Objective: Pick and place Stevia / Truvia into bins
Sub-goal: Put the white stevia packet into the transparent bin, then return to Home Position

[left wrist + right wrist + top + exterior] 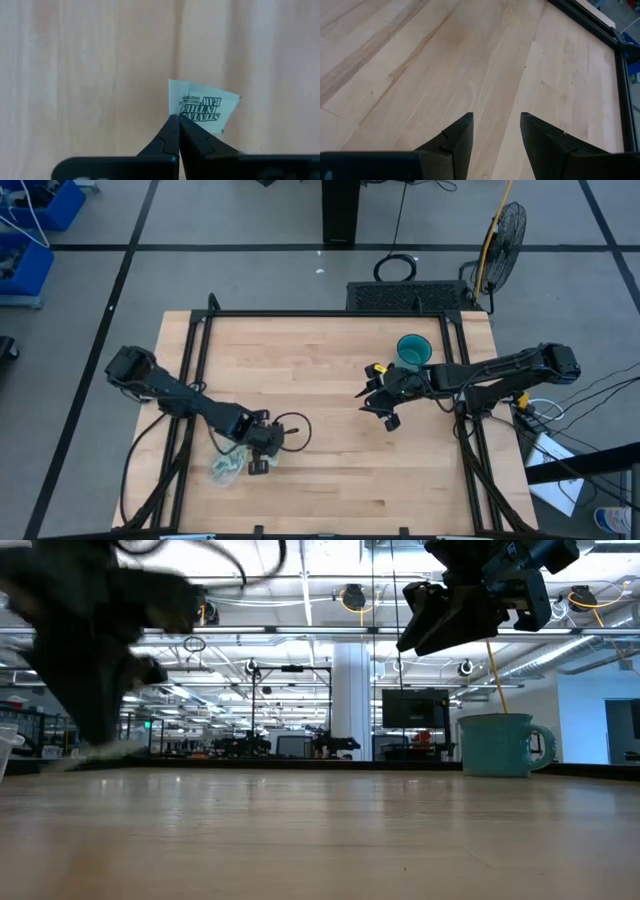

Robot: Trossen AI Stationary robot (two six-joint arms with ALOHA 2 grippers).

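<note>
Meanwhile the left gripper pinches a Stevia sachet above the table; right gripper gapes.

White sachet, black print; teal cup; pale wood table.

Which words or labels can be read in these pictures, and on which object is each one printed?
"STEVIA IN THE RAW": on the sachet pinched in the left claw; the print appears upside down.
A smaller line beside it is too small to read.
No other readable text in any view.
</note>
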